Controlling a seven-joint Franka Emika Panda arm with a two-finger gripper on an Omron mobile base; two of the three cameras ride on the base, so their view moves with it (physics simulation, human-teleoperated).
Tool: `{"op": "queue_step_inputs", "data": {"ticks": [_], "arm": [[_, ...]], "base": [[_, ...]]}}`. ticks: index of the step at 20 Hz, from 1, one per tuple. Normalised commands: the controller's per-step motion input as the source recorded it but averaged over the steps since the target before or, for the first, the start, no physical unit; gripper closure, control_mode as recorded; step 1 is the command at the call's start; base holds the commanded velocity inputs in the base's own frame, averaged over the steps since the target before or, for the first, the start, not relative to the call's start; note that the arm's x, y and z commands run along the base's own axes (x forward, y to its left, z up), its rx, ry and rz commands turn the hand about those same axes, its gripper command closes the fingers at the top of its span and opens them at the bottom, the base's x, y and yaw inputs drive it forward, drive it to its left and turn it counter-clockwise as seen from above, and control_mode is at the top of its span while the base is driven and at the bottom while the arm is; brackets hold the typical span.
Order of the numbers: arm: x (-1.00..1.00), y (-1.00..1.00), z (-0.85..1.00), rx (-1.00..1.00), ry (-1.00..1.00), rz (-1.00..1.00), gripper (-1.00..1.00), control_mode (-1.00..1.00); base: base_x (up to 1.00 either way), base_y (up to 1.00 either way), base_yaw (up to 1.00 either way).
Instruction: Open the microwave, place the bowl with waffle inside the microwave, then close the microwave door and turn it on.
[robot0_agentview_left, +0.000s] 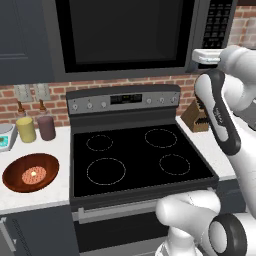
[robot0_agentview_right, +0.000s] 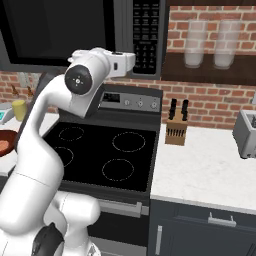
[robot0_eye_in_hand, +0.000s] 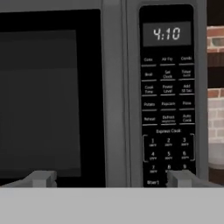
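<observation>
Two wide-open, empty fingers of the gripper (robot0_eye_in_hand: 111, 178) face the shut microwave (robot0_agentview_left: 125, 37), apparently lining up to open its door (robot0_eye_in_hand: 50, 94); bowl (robot0_agentview_left: 30, 173) with waffle (robot0_agentview_left: 34, 175) waits on the table (robot0_agentview_left: 35, 196), left of the stove (robot0_agentview_left: 137, 155).

Microwave (robot0_agentview_left: 125, 35) top cut off by left base view's upper edge. Bowl (robot0_agentview_right: 4, 141) cut off by left edge of right base view. Keypad (robot0_eye_in_hand: 168, 116) lettering slightly blurred, mostly readable in hand view.

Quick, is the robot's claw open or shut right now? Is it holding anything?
Gripper: open, jaws wide apart and holding nothing, facing the closed microwave.
</observation>
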Motion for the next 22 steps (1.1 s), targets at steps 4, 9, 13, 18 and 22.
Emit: {"op": "queue_step_inputs", "data": {"ticks": [4,9,13,18,22], "arm": [[0.35,0.0,0.02,0.0,0.0,0.0,-1.0,-1.0],[0.36,0.0,0.02,0.0,0.0,0.0,-1.0,-1.0],[0.25,0.0,0.0,0.0,0.03,0.0,-1.0,-1.0],[0.35,0.0,0.0,0.0,0.04,0.0,-1.0,-1.0],[0.38,0.0,0.0,0.0,0.05,0.0,-1.0,-1.0]], "base": [[0.0,0.0,0.0],[0.0,0.0,0.0],[0.0,0.0,0.0],[0.0,0.0,0.0],[0.0,0.0,0.0]]}}
